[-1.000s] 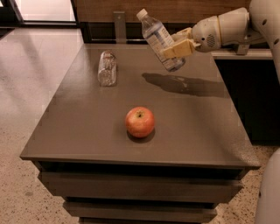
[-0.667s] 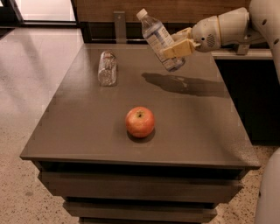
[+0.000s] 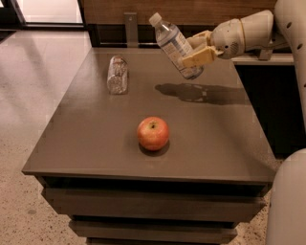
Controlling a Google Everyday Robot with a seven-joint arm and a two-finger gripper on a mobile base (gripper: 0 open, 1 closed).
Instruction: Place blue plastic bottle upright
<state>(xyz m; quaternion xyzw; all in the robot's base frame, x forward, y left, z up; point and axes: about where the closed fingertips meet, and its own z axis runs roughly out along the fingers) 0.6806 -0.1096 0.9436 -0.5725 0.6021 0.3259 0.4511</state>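
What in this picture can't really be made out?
Camera view: part of the blue plastic bottle, covered by the gripper clamping it, tilted, above the table's far right.
Camera view: the print on its label, too small to read.
Camera view: the arm, cut off by the right edge.
Camera view: whether the crinkled clear bottle has a cap, too blurred.
Camera view: the table's foot, cut off by the bottom edge.

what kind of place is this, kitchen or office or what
Probably an office or lab common area: polished speckled floor, wood-panelled wall, a grey table. Above its far side the gripper holds the blue plastic bottle tilted in the air.
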